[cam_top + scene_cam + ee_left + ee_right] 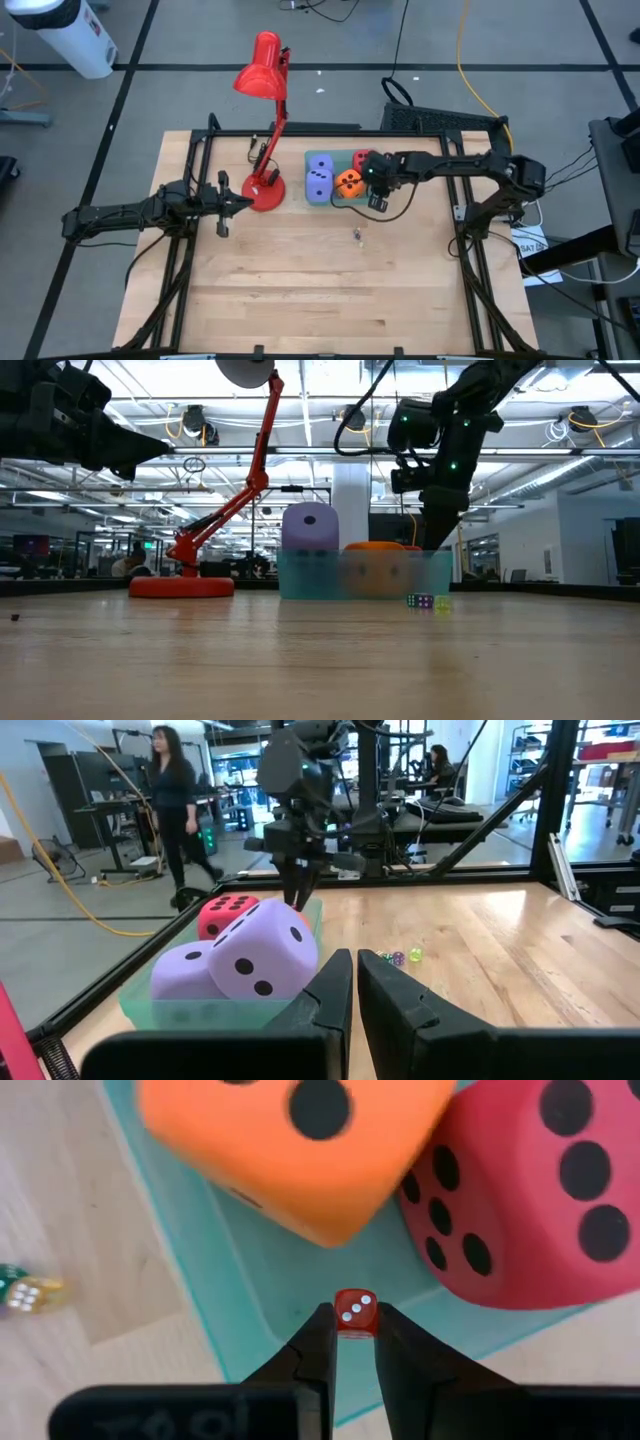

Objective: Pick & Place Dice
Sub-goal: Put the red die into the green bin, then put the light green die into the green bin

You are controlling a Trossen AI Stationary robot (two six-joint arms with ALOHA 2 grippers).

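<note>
A teal tray (338, 204) on the table holds soft dice: two lavender-blue (262, 952) (180, 970), one orange (290, 1140) and one red (540, 1190). My right gripper (353, 1335) hangs over the tray's edge beside the orange die (349, 182), shut on a tiny red die (354, 1311). A few more tiny dice (357, 236) lie on the wood near the tray. My left gripper (228, 205) waits shut beside the red lamp's base (265, 190), touching nothing. My right gripper pinches the tiny red die (354, 1311) on two opposite faces, only between the free ends of its fingers (318, 1342). It comes from above, pointing down. The die is lifted clear above the tray's rim (215, 1330), its three-pip face showing.
The red desk lamp (262, 75) stands left of the tray, its arm leaning toward the far edge. A black frame (200, 140) runs round the table. Bare wood lies toward the near edge. People (175, 800) are in the room behind.
</note>
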